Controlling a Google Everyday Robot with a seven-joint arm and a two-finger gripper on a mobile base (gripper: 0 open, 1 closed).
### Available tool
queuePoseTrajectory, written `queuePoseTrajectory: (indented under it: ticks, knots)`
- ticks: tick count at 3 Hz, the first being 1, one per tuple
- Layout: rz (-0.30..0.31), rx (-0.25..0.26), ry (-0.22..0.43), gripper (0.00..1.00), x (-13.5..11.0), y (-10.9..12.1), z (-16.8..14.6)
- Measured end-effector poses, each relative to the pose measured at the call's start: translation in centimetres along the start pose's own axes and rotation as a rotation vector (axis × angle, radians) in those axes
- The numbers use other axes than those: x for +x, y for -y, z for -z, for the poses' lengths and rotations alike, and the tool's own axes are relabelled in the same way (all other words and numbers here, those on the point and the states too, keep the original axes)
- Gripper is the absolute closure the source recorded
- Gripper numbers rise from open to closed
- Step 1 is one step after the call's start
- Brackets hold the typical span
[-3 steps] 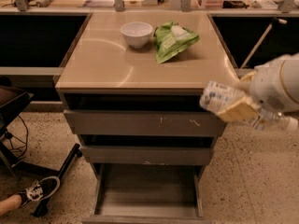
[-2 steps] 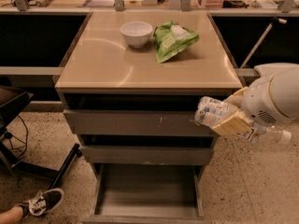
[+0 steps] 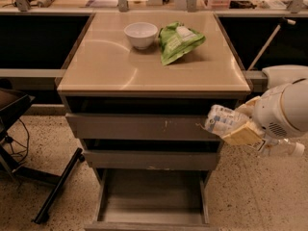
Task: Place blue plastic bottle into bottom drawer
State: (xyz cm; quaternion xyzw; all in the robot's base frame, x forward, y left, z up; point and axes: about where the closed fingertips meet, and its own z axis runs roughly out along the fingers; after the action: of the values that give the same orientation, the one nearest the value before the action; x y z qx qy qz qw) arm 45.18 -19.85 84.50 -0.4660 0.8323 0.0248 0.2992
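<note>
My gripper [image 3: 236, 124] is at the right of the drawer cabinet, level with the top drawer front, shut on the blue plastic bottle [image 3: 222, 120]. The bottle lies on its side, pointing left toward the cabinet, with its whitish label showing. One tan finger [image 3: 243, 134] presses under it. The bottom drawer [image 3: 151, 198] is pulled out below and to the left, its grey floor bare. The white arm [image 3: 284, 112] fills the right edge.
A white bowl [image 3: 141, 34] and a green snack bag [image 3: 179, 41] sit on the tan cabinet top [image 3: 110, 66]. The two upper grey drawers [image 3: 139, 126] are partly pulled out. A black chair base [image 3: 29, 167] stands at the left on speckled floor.
The gripper with the bottle has moved down a little. A shoe at the lower left has left the view.
</note>
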Motion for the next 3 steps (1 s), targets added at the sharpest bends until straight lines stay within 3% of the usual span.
queuePoseTrajectory:
  ticks: [1, 2, 3]
  knots:
    - [-0.078, -0.021, -0.028, 1.00, 3.5, -2.1, -4.8]
    - [-0.179, -0.049, -0.060, 1.00, 7.7, -4.7, -11.5]
    - [-0.204, -0.034, -0.052, 1.00, 7.9, -4.7, -12.0]
